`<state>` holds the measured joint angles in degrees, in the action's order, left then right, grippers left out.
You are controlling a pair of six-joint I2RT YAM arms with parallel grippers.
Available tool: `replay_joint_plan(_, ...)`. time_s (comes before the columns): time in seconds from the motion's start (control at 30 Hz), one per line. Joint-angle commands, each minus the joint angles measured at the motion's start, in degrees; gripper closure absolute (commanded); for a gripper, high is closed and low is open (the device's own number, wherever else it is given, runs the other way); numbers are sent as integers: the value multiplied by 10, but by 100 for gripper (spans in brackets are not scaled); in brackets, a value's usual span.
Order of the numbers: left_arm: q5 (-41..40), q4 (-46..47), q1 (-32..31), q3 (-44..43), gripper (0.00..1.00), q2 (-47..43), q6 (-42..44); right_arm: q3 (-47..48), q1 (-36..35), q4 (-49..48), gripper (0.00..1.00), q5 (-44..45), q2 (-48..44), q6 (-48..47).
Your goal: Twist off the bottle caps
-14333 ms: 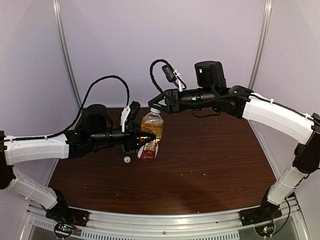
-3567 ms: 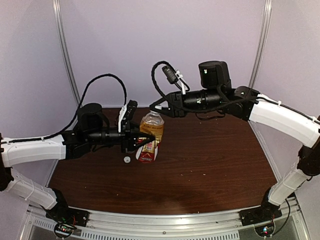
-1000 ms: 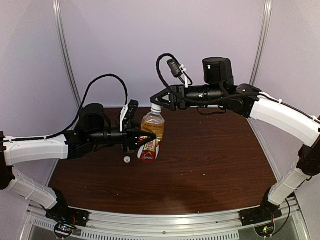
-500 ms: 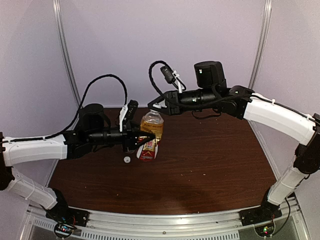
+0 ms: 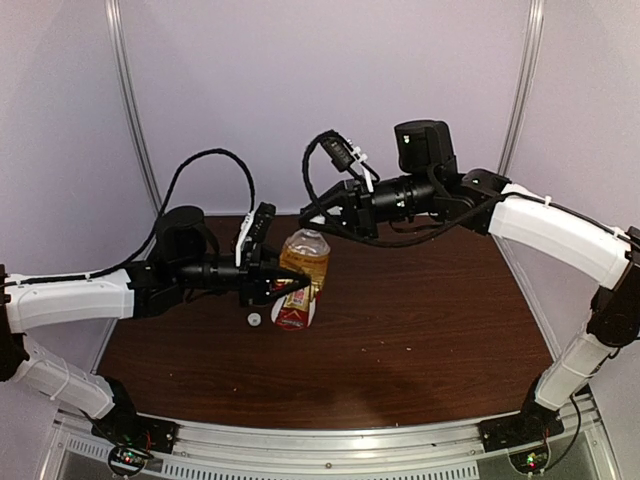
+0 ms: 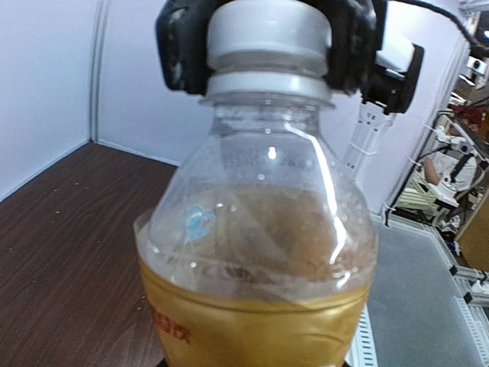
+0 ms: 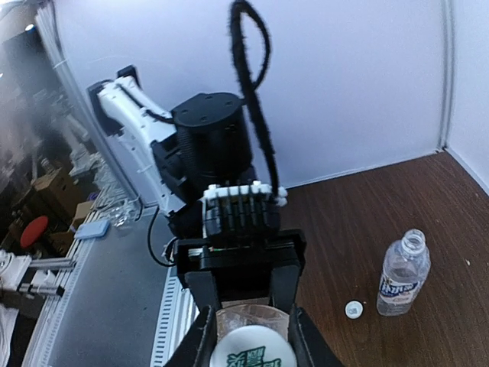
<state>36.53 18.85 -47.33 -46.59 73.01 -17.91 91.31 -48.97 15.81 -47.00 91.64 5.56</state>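
Note:
The amber bottle [image 5: 303, 258] with a red-yellow label is held in the air left of the table's middle. My left gripper [image 5: 287, 289] is shut round its labelled body. In the left wrist view the bottle [image 6: 260, 252] fills the frame, and its white cap [image 6: 267, 30] sits on the neck. My right gripper [image 5: 318, 224] is shut on that cap from above. In the right wrist view the cap [image 7: 256, 353] is between my fingers [image 7: 200, 336]. The clear bottle [image 7: 403, 274] with a white-blue label stands open, with its loose cap [image 7: 353, 309] beside it. That loose cap also shows in the top view [image 5: 254, 320].
The dark wood table [image 5: 420, 310] has pale walls behind it and metal frame posts [image 5: 135, 110] at the back corners. In the top view the clear bottle is mostly hidden behind my left gripper. A metal rail [image 5: 330, 440] runs along the near edge.
My right gripper has stayed at the cap, and its wrist has turned. The amber bottle's top now sits slightly lower and tilted. My left arm has barely moved.

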Motion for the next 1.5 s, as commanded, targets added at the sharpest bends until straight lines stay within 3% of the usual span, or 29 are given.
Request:
replay_joint_plan(0.0,169,135,-1,-1,64,-9,-44,17,5,48,79,-210,12,-175)
replay_joint_plan(0.2,191,147,-1,1,64,-5,-53,42,12,75,74,-235,37,-196)
replay_joint_plan(0.47,150,130,-1,-1,64,-3,-37,10,12,19,65,-124,4,-109)
replay_joint_plan(0.9,72,73,-1,-11,64,-1,-13,-51,11,-24,30,-58,-60,-21)
replay_joint_plan(1.27,-9,10,-1,-32,64,17,11,-28,3,-46,26,147,-62,145)
replay_joint_plan(1.47,-26,3,-1,-32,64,15,14,0,-9,-17,26,182,-30,170)
